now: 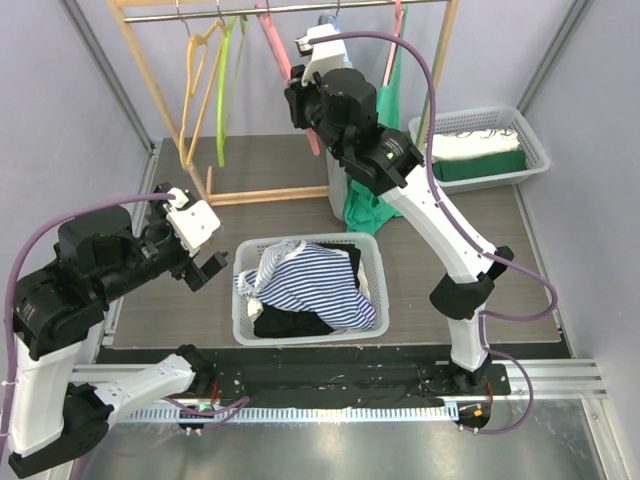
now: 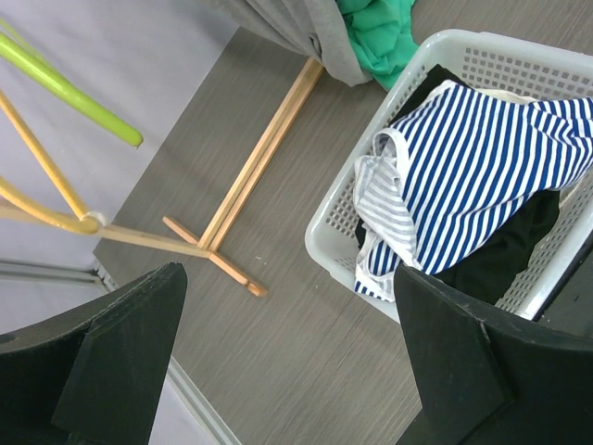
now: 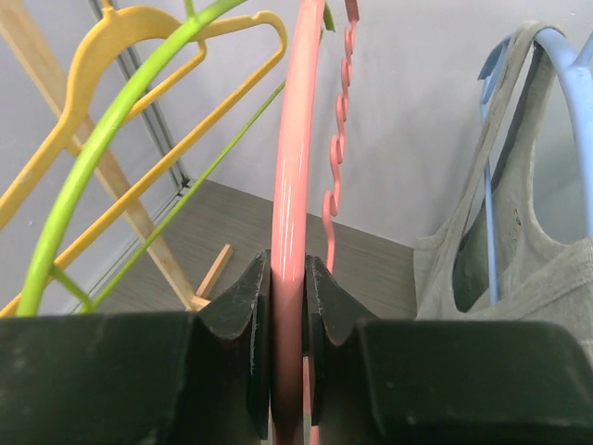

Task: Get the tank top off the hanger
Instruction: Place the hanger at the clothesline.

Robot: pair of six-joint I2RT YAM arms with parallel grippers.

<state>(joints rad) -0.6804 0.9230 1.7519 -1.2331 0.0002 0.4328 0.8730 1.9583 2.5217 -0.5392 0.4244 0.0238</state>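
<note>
A grey tank top [image 3: 547, 269] hangs on a blue hanger [image 3: 570, 65] to the right of my right gripper [image 3: 288, 269]. That gripper is shut on the bar of a bare pink hanger [image 3: 294, 139], which passes upright between its pads. In the top view the right gripper [image 1: 297, 100] is up at the rail on the pink hanger [image 1: 278, 45], and the arm hides most of the tank top. The tank top's grey hem [image 2: 296, 23] shows in the left wrist view. My left gripper [image 1: 205, 270] hovers open and holds nothing, left of the front basket; its fingers [image 2: 120, 343] frame bare table.
A wooden rack [image 1: 265, 195] carries yellow [image 1: 195, 70] and green hangers [image 1: 225, 90]. A green garment [image 1: 365, 210] hangs beside the tank top. A white basket [image 1: 245, 330] holds a striped top [image 1: 310, 280] over black cloth. Another basket [image 1: 535, 150] stands back right.
</note>
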